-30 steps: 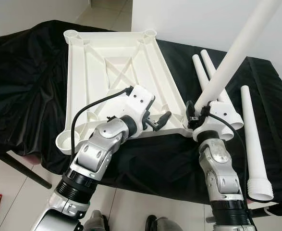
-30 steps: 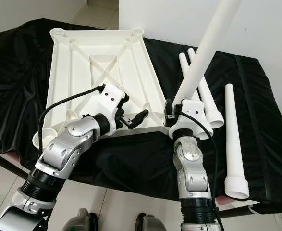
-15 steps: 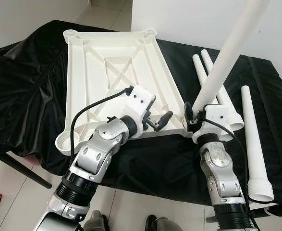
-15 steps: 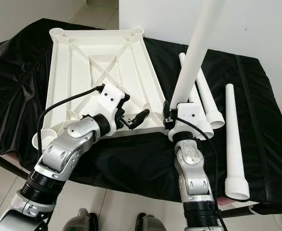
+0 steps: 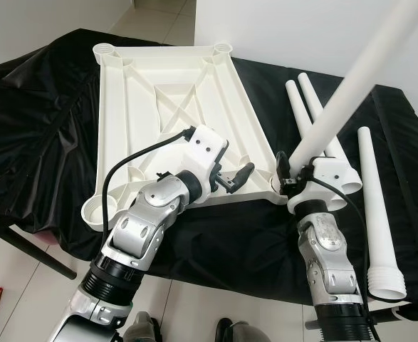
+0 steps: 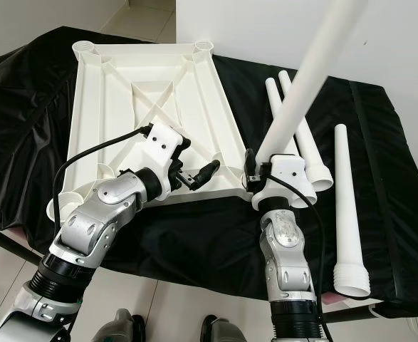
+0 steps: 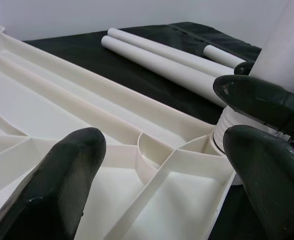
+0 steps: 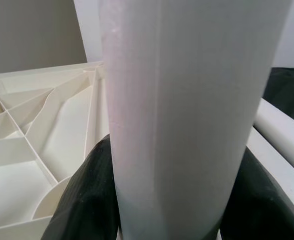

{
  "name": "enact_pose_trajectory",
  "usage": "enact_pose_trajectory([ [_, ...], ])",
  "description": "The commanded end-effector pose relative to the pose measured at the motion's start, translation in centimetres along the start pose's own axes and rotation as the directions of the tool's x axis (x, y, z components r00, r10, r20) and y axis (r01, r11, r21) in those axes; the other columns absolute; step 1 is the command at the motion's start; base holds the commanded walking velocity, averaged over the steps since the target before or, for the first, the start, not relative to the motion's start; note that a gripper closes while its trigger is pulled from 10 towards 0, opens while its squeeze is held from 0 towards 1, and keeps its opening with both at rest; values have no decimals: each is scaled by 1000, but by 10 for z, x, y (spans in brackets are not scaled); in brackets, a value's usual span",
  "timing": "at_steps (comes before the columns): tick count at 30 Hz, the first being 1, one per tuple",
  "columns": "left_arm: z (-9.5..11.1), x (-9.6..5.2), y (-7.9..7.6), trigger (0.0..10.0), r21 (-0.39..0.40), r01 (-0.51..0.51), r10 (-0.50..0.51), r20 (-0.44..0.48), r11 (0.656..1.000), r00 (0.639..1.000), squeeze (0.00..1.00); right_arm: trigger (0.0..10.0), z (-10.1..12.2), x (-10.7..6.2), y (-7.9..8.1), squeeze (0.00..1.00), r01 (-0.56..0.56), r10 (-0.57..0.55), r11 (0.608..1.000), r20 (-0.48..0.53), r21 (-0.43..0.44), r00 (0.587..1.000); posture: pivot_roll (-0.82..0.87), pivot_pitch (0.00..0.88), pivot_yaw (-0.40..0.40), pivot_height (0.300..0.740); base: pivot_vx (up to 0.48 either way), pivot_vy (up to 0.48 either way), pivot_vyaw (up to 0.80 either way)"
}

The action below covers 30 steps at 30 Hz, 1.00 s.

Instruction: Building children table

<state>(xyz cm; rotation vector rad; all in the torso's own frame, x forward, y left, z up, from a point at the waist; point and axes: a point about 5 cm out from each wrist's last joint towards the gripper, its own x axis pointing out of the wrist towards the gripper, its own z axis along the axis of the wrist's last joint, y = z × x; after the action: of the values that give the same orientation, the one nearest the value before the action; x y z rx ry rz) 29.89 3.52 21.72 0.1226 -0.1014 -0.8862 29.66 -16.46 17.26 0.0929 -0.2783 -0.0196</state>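
tabletop [image 5: 167,92], the white plastic one, is lying upside down on the black-draped desk [image 5: 45,135] with its ribbing and corner sockets facing up. it sits toward 11 o'clock of the head view, the near right corner socket [image 7: 197,146] down around 5 o'clock of the panel.

held leg [image 5: 351,89] is a long white tapered tube, threaded end down right at that near right socket, and the rest of it leans up and away toward 1 o'clock, so it's not square to the socket yet. right end effector [image 5: 295,173] is clamped around it low down, just above the thread; in the right wrist view the black fingers [image 8: 86,200] hug both sides of the tube.

left end effector [image 5: 236,178] hovers over the near edge of the tabletop, just beside that corner, fingers spread with nothing between them.

three spare legs [image 5: 376,214] lie on the desk out at 3 o'clock, two close together and one apart.

my guess on handling: hollow plastic, light and stiff but pretty slick, and long enough to lever hard on a low grip. i'd keep the hold near the thread, stand it upright before twisting, and pin the tabletop on a rib near the corner so it doesn't slide on the cloth.
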Motion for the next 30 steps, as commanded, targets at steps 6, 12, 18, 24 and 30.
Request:
enact_pose_trajectory([
  [6, 2, -1, -3, 10000, -1, 13, -13, 7, 1000, 1000, 0, 10000, -23, -9, -13, 0, 71, -70, 997, -99, 8, 993, 49, 154, -21, 740, 0, 0, 0],
  [12, 3, -1, -2, 10000, -3, 11, -10, 8, 1000, 1000, 0, 10000, -20, -13, -11, 0, 61, -61, 998, -53, -5, 997, 51, 162, -22, 740, 0, 0, 0],
  [18, 4, -1, -1, 10000, -6, 3, -3, 8, 1000, 1000, 0, 10000, -21, -22, -4, 0, -13, 14, 996, 7, -87, 1000, 52, 166, -24, 740, 0, 0, 0],
  [24, 4, -2, -1, 10000, -9, 1, -1, 9, 1000, 1000, 0, 10000, -27, -21, -4, 0, 0, -2, 998, -39, -56, 999, 54, 169, -24, 740, 0, 0, 0],
  [30, 5, -3, -1, 10000, -7, 3, -3, 8, 1000, 1000, 0, 10000, -28, -14, -6, 0, 9, -14, 998, -68, -70, 998, 54, 169, -23, 740, 0, 0, 0],
])
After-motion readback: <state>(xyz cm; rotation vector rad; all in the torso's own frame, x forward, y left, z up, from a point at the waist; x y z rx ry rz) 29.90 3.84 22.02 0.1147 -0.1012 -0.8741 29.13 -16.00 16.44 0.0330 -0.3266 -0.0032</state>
